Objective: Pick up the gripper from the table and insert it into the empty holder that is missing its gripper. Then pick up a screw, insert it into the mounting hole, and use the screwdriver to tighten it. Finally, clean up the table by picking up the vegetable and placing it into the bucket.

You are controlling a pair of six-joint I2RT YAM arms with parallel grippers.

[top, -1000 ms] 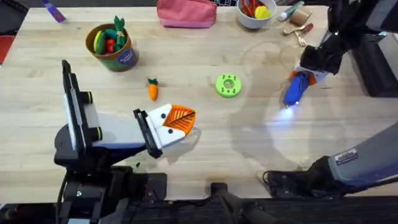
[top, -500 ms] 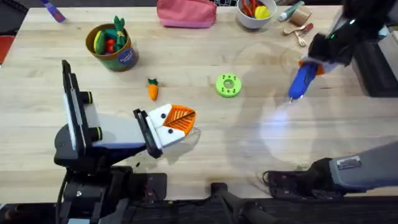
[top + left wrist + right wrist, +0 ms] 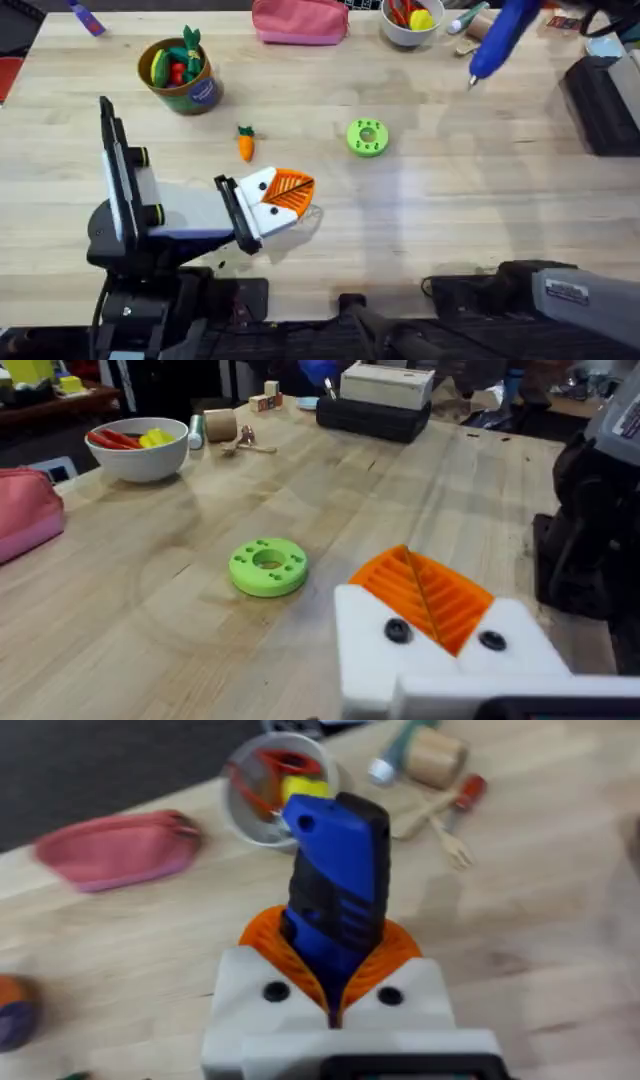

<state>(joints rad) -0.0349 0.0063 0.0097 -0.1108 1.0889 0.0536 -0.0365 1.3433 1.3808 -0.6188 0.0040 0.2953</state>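
From overhead, the left tool (image 3: 285,196) lies low over the table (image 3: 450,220), its two orange ribbed pads pressed together with nothing between them. The vegetable (image 3: 245,143) lies on the table just beyond this tool, and the bucket (image 3: 180,72) stands farther off past it, toy produce poking out. A green disc (image 3: 367,137) with holes lies out ahead of the tool's tip. The screwdriver (image 3: 502,36) hangs tilted in the air at the table's far right end, bit pointing down, beside a white bowl (image 3: 410,20); a pink pouch (image 3: 299,20) lies along the far edge.

The left wrist view looks along the left tool (image 3: 425,600): the orange pads sit shut in white mounts, each with a dark screw head. The green disc (image 3: 268,566) lies near, ahead of the tip, and the white bowl (image 3: 140,448) stands well beyond it.

The right wrist view shows what the overhead cuts off: the right tool (image 3: 335,982) is clenched on the screwdriver (image 3: 338,880), whose blue and black body rises from between the orange pads. Beyond it are the bowl (image 3: 275,782), the pouch (image 3: 115,848) and a small wooden fork (image 3: 448,832).
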